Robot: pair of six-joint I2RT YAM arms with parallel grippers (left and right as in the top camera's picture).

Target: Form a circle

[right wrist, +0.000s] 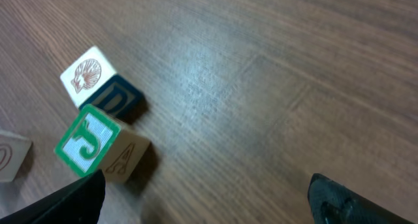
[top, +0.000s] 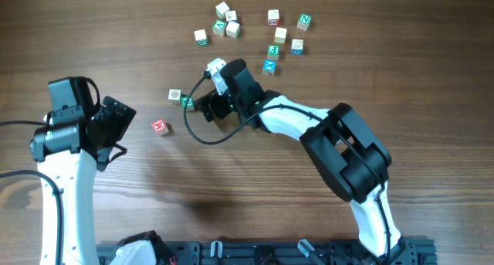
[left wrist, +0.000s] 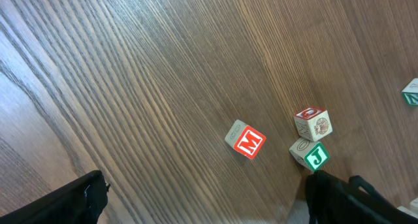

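Observation:
The circle's pieces are small letter cubes, and no ring shows. A green J cube (top: 186,102) (right wrist: 88,145) lies beside a shell-faced cube (top: 174,95) (right wrist: 88,74). My right gripper (top: 202,109) (right wrist: 209,208) stands open just right of the J cube, with bare wood between its fingers; its left finger (right wrist: 72,201) is close by that cube. A red M cube (top: 159,127) (left wrist: 246,140) lies apart to the lower left. My left gripper (top: 123,130) (left wrist: 209,208) hangs open and empty left of the M cube. The left wrist view also holds the J cube (left wrist: 310,153) and shell cube (left wrist: 312,123).
Several more cubes lie scattered at the back: one group around a green-faced cube (top: 219,27), another around a blue X cube (top: 269,66). The right arm (top: 340,153) reaches across the middle from the front right. A black cable (top: 202,137) loops beside its wrist.

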